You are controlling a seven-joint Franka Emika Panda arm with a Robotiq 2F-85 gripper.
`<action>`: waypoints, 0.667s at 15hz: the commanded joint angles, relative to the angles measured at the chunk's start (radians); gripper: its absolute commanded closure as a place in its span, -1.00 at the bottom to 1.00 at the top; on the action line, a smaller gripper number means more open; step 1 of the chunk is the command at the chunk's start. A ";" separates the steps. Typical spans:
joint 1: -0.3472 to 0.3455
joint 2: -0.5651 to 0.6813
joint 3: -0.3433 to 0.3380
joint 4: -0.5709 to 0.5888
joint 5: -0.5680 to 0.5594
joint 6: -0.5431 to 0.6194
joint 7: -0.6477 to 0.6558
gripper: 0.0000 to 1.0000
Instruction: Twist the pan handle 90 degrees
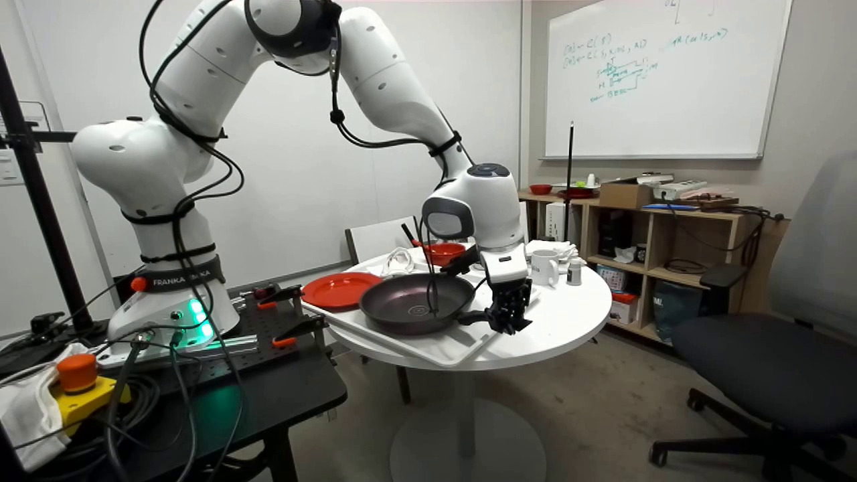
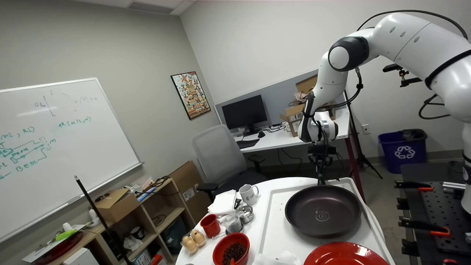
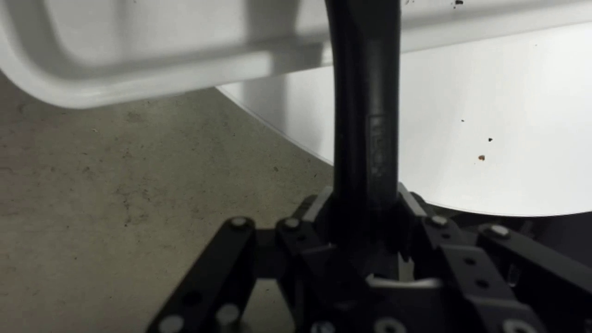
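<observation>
I have the end effector pinching the pan handle from both sides. Handle reaches out across the rim of the white tray. Wrist view: round edge of the bench runs behind it, floor to one side, bare bench with a few crumbs to the other. Tray corner overhangs the bench edge. Strip of open bench between tray and mug.

Outer end of the handle goes dark between the fingers; can't see how much pokes through. In an exterior view the bottom border cuts the red plate, just beside the pan. Can't tell if they touch.

Pan sits upright in the tray: wide, shallow, black, purplish sheen, pale round mark mid-base. Handle's smooth black, lettering too murky to read.
</observation>
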 commanded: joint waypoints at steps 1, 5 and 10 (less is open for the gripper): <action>-0.060 -0.059 0.051 -0.062 0.113 0.007 -0.078 0.84; -0.096 -0.060 0.062 -0.067 0.229 -0.018 -0.151 0.84; -0.089 -0.064 0.041 -0.065 0.337 -0.044 -0.210 0.84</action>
